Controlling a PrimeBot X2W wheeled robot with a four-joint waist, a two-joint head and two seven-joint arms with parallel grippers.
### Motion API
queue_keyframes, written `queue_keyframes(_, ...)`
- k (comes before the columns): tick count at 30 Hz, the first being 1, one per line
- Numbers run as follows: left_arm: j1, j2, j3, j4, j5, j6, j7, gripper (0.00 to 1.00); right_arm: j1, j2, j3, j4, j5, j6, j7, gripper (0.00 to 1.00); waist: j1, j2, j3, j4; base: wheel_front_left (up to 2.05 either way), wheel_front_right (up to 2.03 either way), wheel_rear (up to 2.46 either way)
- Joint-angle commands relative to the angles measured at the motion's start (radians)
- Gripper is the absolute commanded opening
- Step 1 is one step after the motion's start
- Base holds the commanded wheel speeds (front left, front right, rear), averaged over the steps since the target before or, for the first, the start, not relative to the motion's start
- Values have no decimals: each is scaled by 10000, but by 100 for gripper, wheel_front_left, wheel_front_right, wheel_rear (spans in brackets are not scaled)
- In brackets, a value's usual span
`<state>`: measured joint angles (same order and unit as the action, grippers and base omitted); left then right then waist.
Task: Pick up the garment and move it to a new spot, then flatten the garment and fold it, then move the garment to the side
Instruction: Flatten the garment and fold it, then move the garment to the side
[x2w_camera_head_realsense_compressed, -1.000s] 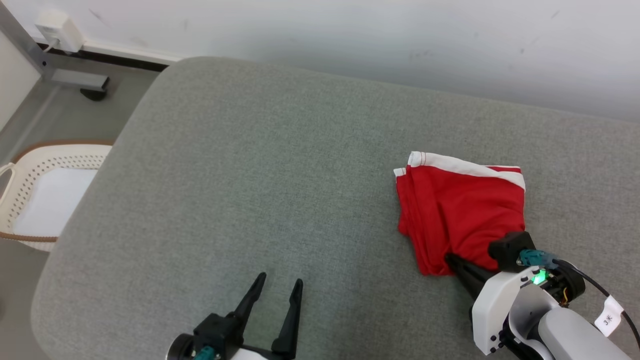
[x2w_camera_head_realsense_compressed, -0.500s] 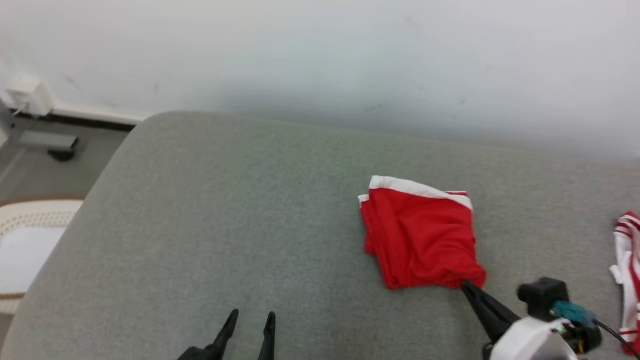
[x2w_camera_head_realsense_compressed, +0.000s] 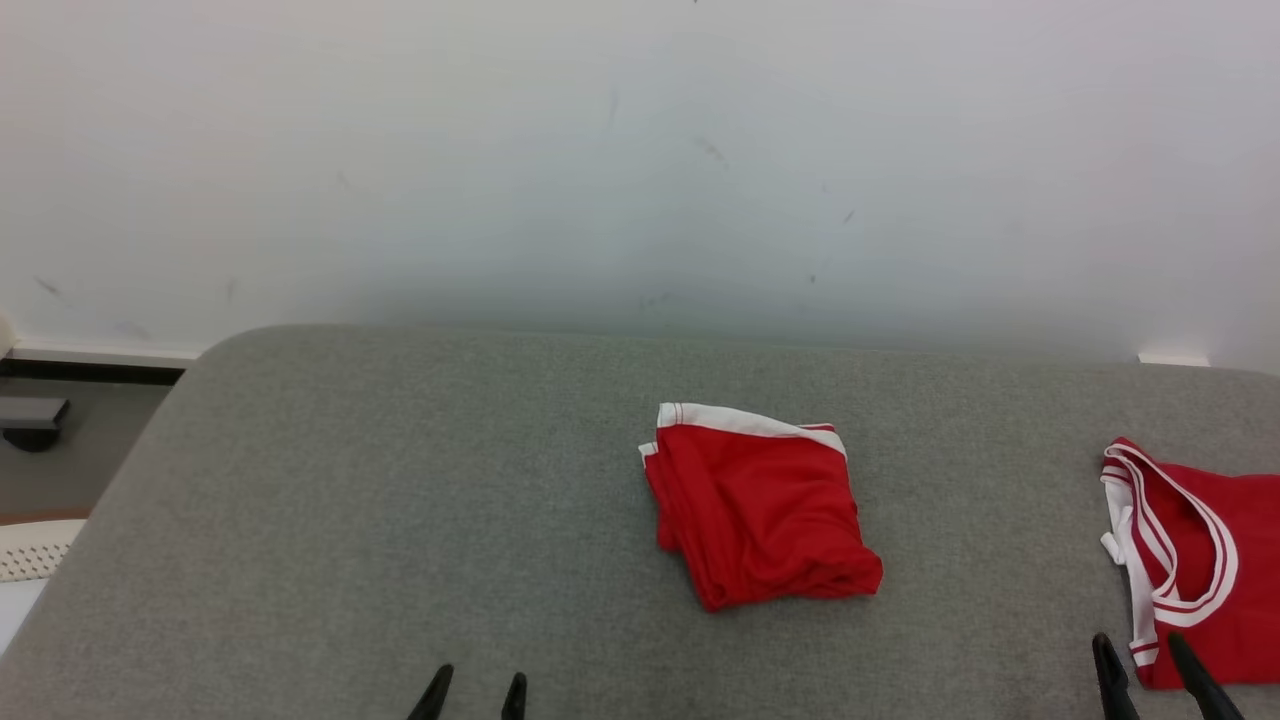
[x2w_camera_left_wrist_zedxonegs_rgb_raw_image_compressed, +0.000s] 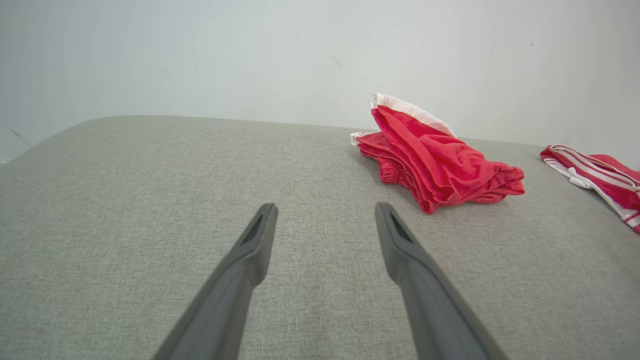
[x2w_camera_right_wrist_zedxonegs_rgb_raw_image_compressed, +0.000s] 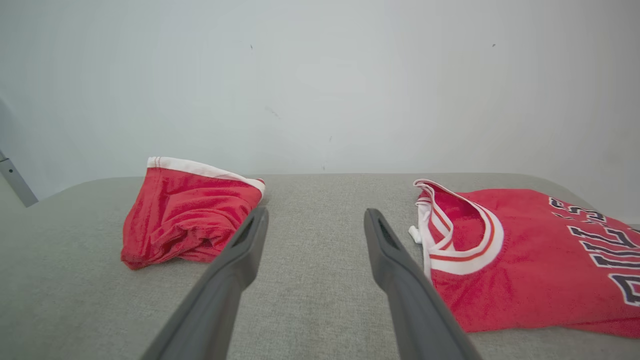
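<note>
Garment (x2w_camera_head_realsense_compressed: 760, 505): red with white band, lies folded in compact, lumpy square mid-cushion (x2w_camera_head_realsense_compressed: 400, 500), free of both grippers.

Left gripper (x2w_camera_left_wrist_zedxonegs_rgb_raw_image_compressed: 325, 217): fingers wide, empty, low near front edge, well apart from garment.

Right gripper (x2w_camera_right_wrist_zedxonegs_rgb_raw_image_compressed: 315, 220): fingers wide, empty, pointing between garment and jersey (x2w_camera_right_wrist_zedxonegs_rgb_raw_image_compressed: 525, 260), touching neither.

Jersey: spread flat toward right edge.

Judgement: pickup, flattening and fold look done; fold loose at front corner. Left to do: move to side, unless present spot counts as side, which is hard to tell from here.
</note>
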<state>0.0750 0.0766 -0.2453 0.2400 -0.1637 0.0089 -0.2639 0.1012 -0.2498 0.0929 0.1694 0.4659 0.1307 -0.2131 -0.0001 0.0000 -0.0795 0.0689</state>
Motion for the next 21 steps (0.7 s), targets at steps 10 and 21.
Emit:
queue_keyframes(10, 628, -68, 343, -407, 346, -59, -2, 100, 888, 326, -459, 438, -1155, -4, -517, 100, 1, 0, -54, -197, 0, 0, 0)
queue_keyframes(21, 193, -166, 220, -333, 441, -339, -1, 100, -639, -425, 612, 601, 3016, -4, 1378, 100, 1, 0, 501, 255, 0, 0, 0)
